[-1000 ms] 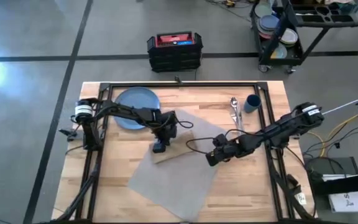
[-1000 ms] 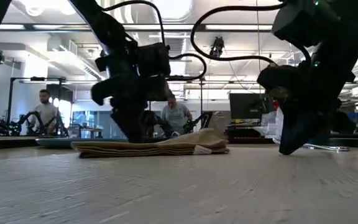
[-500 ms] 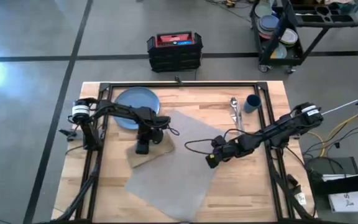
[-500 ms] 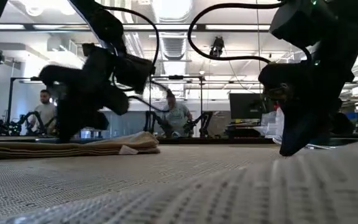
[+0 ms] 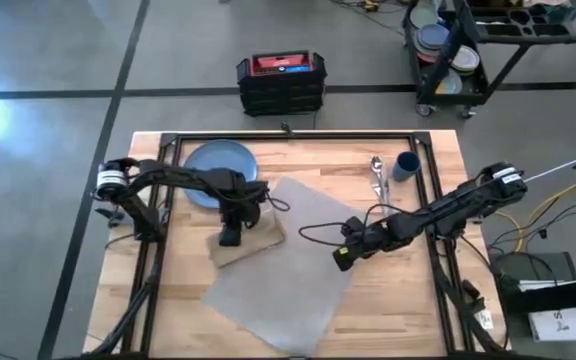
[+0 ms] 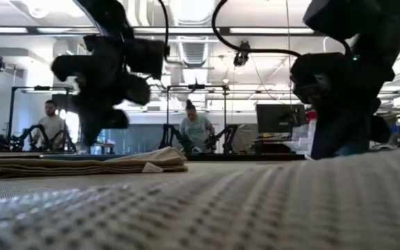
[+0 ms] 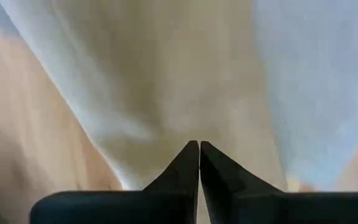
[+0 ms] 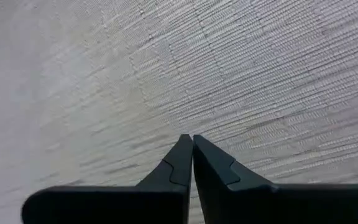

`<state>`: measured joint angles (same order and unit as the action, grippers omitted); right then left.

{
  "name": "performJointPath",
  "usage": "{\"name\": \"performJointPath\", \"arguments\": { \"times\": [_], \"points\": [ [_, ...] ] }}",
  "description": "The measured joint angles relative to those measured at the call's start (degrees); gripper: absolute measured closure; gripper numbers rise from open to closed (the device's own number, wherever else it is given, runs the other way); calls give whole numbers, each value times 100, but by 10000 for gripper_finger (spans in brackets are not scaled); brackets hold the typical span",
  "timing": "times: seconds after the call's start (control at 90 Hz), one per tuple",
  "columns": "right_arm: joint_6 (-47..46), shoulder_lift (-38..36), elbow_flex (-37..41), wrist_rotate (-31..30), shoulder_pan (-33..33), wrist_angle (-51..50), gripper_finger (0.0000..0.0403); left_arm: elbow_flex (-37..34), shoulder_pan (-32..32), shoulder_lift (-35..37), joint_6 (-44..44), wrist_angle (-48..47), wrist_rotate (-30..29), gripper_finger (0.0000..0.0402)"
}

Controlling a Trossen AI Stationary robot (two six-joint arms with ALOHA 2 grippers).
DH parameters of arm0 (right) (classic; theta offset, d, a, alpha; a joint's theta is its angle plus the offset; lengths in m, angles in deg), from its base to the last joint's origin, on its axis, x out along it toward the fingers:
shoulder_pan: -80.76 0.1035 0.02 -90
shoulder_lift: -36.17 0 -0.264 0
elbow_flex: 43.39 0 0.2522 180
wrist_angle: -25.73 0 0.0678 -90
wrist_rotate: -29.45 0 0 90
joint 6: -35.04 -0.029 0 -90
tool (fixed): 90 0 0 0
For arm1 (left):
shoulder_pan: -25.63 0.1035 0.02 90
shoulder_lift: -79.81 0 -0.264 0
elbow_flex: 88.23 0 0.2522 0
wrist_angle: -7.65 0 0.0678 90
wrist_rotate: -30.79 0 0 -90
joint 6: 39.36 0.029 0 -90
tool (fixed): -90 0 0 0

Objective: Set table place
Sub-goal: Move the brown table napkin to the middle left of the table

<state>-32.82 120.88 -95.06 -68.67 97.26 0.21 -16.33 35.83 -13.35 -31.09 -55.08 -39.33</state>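
Observation:
The grey woven placemat [image 5: 288, 285] lies slantwise on the wooden table. The tan folded napkin [image 5: 258, 238] lies flat across the placemat's left edge, partly on the wood. My left gripper [image 5: 230, 240] is shut over the napkin's left part; in the low view it [image 6: 96, 135] hangs a little above the napkin [image 6: 89, 164]. My right gripper [image 5: 340, 264] is shut at the placemat's right edge. The blue plate [image 5: 213, 165] sits at the far left. The silver cutlery [image 5: 377, 175] and the dark-blue cup [image 5: 405, 165] sit at the far right. My right gripper has its shut fingertips [image 8: 182, 149] down at the placemat's weave [image 8: 229, 93] near its right edge, slanting down from the table's right side. The placemat lies flat under them. Whether the tips press on it I cannot tell, as the placemat's near part hides them in the low view.
Black frame rails [image 5: 288, 137] run around the work area on the table. A black and red box [image 5: 281, 80] and a black cart with stacked dishes [image 5: 458, 50] stand on the floor beyond the far edge. People sit in the room behind [image 6: 196, 132].
My left gripper has gone toward the table's left edge, and the napkin has slid with it along the placemat onto its left edge. It has then risen a little off the napkin. The placemat has crept toward the near edge, filling the low view's foreground.

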Motion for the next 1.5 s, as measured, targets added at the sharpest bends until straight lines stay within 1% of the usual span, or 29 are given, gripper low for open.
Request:
{"name": "performJointPath", "arguments": {
  "times": [0.156,0.278,0.389,0.522,0.7,0.8,0.878,0.944,1.1,1.167,1.244,1.378,1.5],
  "points": [
    [114,131,-24,179,0,44,403,-21,0,96,-196,887,-58,402],
    [104,305,-13,272,-20,-181,403,-10,0,76,-342,1280,-87,402],
    [45,453,-47,282,-143,-202,403,-16,2,68,-349,1385,-91,402],
    [125,623,-57,245,-460,-183,403,-19,2,65,-456,1476,-92,402],
    [257,656,-50,-244,-1070,-226,403,-19,2,65,-396,1555,-92,402],
    [379,649,-44,-301,-1443,-252,403,-16,2,65,-153,1585,-158,402],
    [475,638,-39,-320,-1678,-263,403,-16,2,65,122,1648,-373,402],
    [559,576,-67,-335,-1808,-315,403,-16,2,65,383,1640,-709,402],
    [1100,407,-357,-386,-1799,-442,403,-16,2,93,1010,1581,-1775,402],
    [1273,329,-547,-357,-1753,-308,403,-16,16,106,1248,1504,-2049,402],
    [1350,318,-643,-346,-1696,-329,403,-53,88,106,1364,1389,-1983,402],
    [1362,361,-730,-345,-1669,-280,403,-238,216,80,1373,1349,-1475,402],
    [1436,361,-718,-150,-1663,-293,403,-458,240,65,1352,1224,-1443,402]
  ]
}}
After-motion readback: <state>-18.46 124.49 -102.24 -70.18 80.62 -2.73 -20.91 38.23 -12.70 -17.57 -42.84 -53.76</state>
